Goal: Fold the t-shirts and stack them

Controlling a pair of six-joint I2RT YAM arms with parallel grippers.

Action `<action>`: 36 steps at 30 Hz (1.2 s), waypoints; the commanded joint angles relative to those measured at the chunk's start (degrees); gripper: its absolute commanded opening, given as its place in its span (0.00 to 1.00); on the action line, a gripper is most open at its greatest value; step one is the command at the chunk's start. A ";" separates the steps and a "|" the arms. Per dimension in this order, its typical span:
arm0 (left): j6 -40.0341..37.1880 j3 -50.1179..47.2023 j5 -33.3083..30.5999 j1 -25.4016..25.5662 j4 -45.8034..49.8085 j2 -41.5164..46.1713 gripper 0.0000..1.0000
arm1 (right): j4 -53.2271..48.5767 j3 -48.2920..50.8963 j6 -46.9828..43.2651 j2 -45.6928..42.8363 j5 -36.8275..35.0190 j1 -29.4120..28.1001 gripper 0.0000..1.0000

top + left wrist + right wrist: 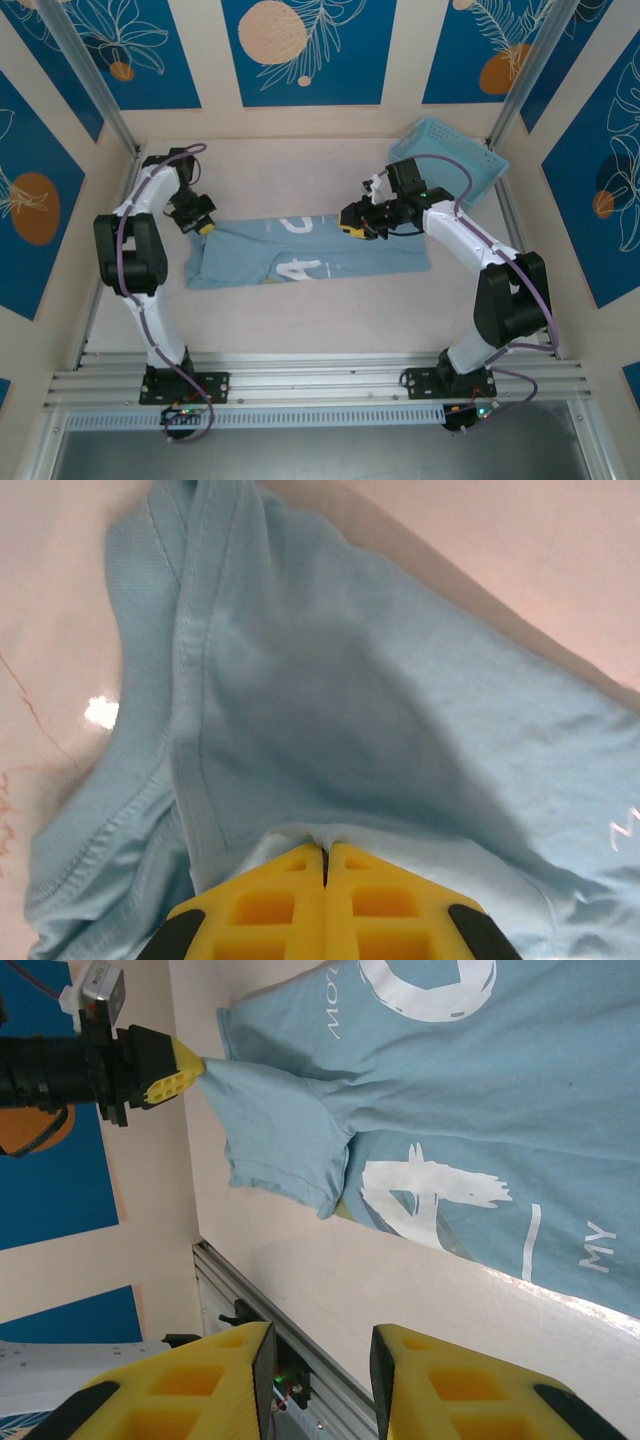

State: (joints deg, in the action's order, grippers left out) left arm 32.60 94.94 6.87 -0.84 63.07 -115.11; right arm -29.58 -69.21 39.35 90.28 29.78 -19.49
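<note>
- Biggest worry: losing the pinch on the t-shirt [300, 255] on a pull, with such a small bite of cloth at its left end.
- Fair chance too of dragging the whole t-shirt across the table [300, 330] instead of folding it, given just one end held and nothing pinning the right side.
- Could also bunch up or go crooked around the sleeve; plenty of loose folds there in the left wrist view.
- Clipping the basket [450, 160] at far right: possible on a wide swing of the right arm, which is close to it at the moment.
- Left tool [204, 226]: pressed together, clamped on the left edge of the t-shirt, cloth tented up into the yellow fingers [270, 910].
- Right tool [358, 222]: spread well apart, nothing in it, hanging above the t-shirt's far edge a bit right of the middle. Looks clear of the cloth going by the right wrist view.
- T-shirt itself: mid-table, lying left to right, white lettering up. Probably folded lengthwise once, judging by the narrow shape.
</note>
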 commanded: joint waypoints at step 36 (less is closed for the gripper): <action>12.89 11.06 3.30 9.10 -12.38 -18.65 0.19 | -28.92 -6.76 3.39 22.87 -29.19 4.77 0.25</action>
State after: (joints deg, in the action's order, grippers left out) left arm 49.21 99.83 7.33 9.08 51.68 -127.07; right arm -53.84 -81.54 38.89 116.44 -1.19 -11.35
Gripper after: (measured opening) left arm 0.188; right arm 0.249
